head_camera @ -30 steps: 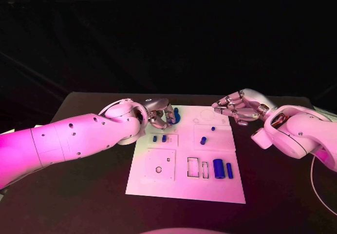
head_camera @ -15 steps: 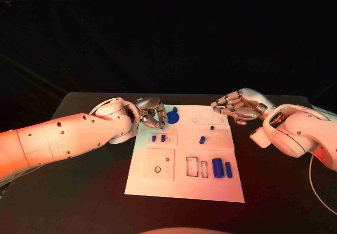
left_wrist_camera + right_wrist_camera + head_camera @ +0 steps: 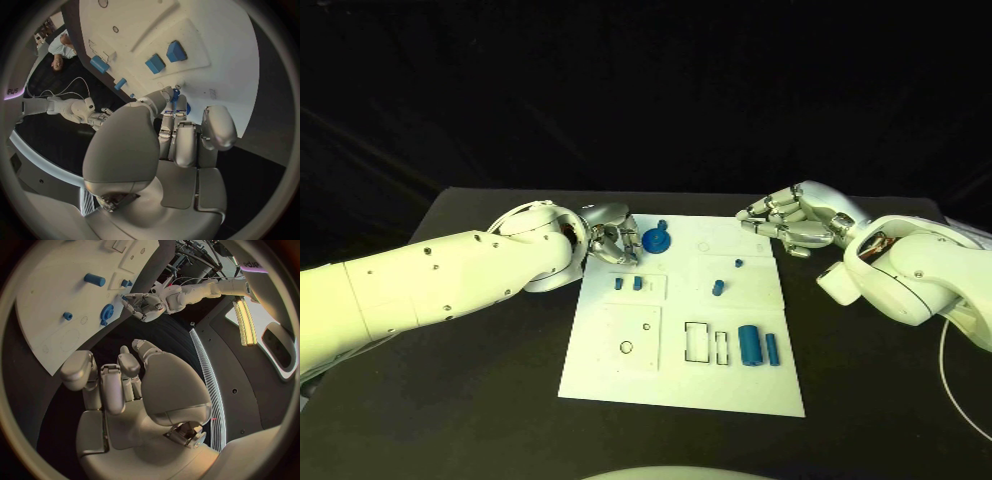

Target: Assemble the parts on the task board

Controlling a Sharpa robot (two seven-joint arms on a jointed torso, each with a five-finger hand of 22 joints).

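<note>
- where the black bench (image 3: 473, 400) meets a dark backdrop, the white task board (image 3: 678, 385) lies at its middle, blue parts (image 3: 750, 346) on it.
- a blue round part (image 3: 656, 240) sits at the board's far edge, just beside the left robot hand (image 3: 612, 243), fingers curled, nothing held.
- right robot hand (image 3: 790, 222) hovers off the far right corner, fingers curled in, holding nothing.

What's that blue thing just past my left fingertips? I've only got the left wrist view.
Observer: It's a round blue part. It lies on the task board near its far left corner, close beside the left hand.
Operator: Is the right hand holding anything?
Observer: No. The right hand is by the board's far right corner. Its fingers are curled and there is nothing in them.
</note>
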